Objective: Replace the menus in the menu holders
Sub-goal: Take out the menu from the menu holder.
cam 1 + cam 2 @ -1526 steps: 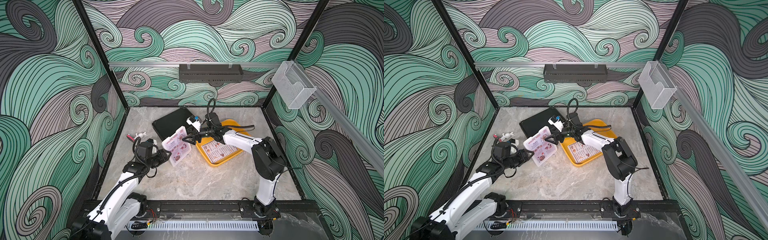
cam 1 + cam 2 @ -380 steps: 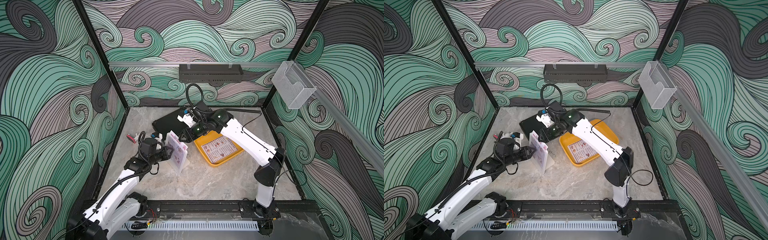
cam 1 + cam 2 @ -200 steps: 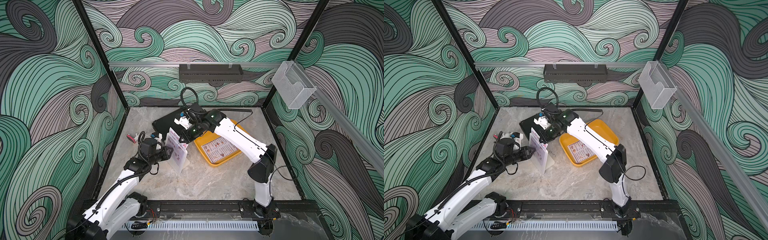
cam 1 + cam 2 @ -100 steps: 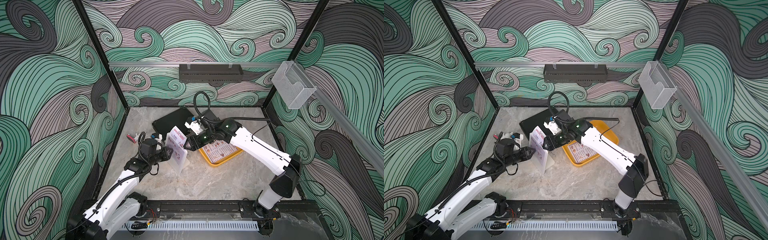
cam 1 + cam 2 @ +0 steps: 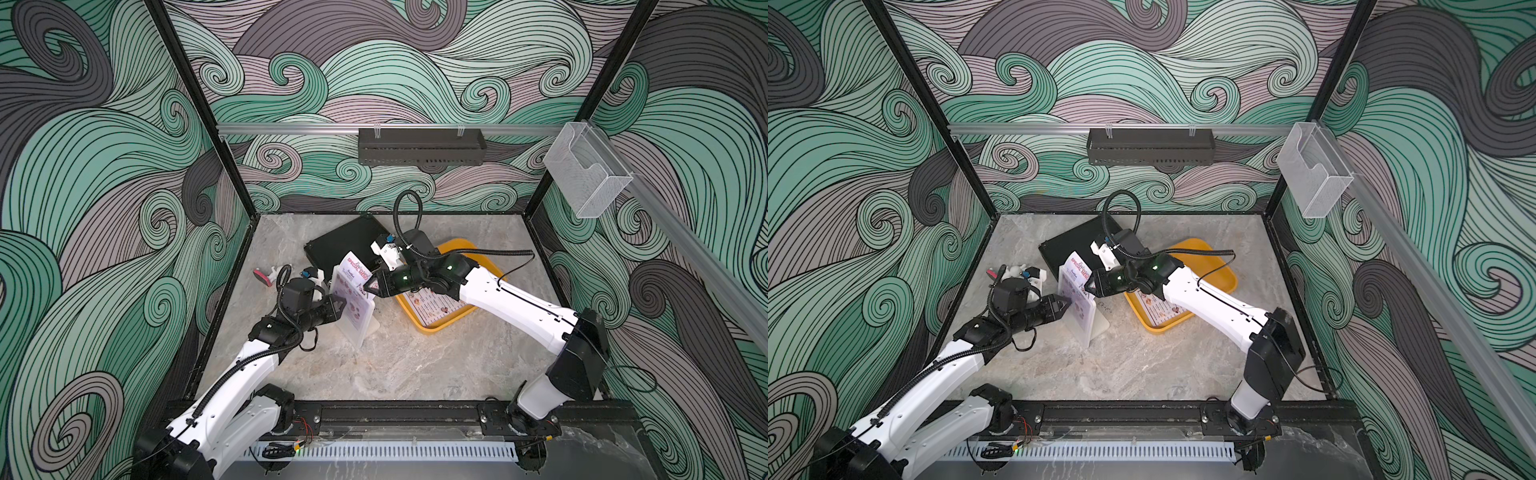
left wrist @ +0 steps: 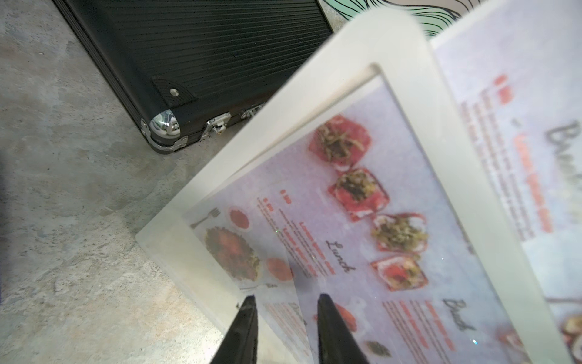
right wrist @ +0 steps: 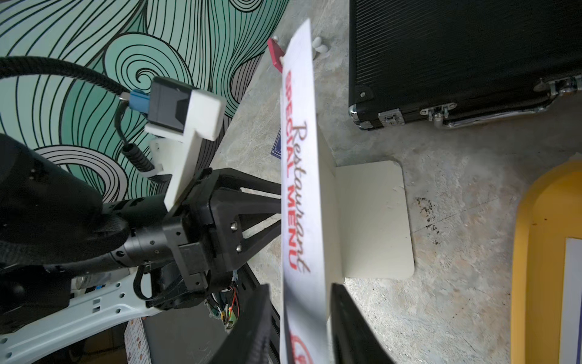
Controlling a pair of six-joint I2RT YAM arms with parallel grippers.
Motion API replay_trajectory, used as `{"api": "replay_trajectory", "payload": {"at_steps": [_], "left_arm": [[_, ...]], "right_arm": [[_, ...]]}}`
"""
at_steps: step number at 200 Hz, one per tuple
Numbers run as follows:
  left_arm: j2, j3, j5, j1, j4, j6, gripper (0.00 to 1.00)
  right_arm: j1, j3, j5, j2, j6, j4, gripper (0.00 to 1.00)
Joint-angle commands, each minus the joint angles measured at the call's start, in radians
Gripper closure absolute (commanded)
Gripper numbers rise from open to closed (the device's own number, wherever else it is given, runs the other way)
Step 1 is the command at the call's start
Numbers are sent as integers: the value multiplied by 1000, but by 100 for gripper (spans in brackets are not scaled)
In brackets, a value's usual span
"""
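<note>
The translucent white menu holder (image 5: pixel 353 318) (image 5: pixel 1082 320) stands upright on its foot (image 7: pixel 371 220). The pinkish "Special Menu" sheet (image 5: pixel 355 268) (image 5: pixel 1079 266) (image 7: pixel 299 157) sticks out of its top. My left gripper (image 5: pixel 343 305) (image 5: pixel 1068 306) (image 6: pixel 285 297) is part open at the holder's side edge, one finger in front and one behind. My right gripper (image 5: pixel 366 287) (image 5: pixel 1087 286) (image 7: pixel 300 286) straddles the protruding sheet and the holder's top. A slit still shows beside the paper. The other menu (image 5: pixel 436 305) lies in the yellow tray (image 5: pixel 432 330).
A black briefcase (image 5: pixel 345 245) (image 7: pixel 456 56) lies just behind the holder. A small pink-and-white item (image 5: pixel 266 276) sits by the left wall. A black rack (image 5: pixel 419 145) hangs on the back wall and a clear box (image 5: pixel 586 174) on the right wall.
My right arm has swung its elbow out to the right. Its gripper has risen and turned, still at the sheet's right side. The left gripper has risen and turned a little, and the holder has been tipped more upright.
</note>
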Motion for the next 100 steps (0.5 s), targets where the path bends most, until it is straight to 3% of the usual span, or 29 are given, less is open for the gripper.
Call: {"api": "replay_trajectory", "payload": {"at_steps": [1,30,100], "left_arm": [[-19,1,-4,-7,-22,-13,68],[-33,9,5,-6,-54,-17,67],[-82,-25,140,-28,-143,-74,67]], "right_arm": [[3,14,-6,9,10,52,79],[-2,43,3,-3,-23,33,100],[-28,260,-10,-85,-210,-183,100]]}}
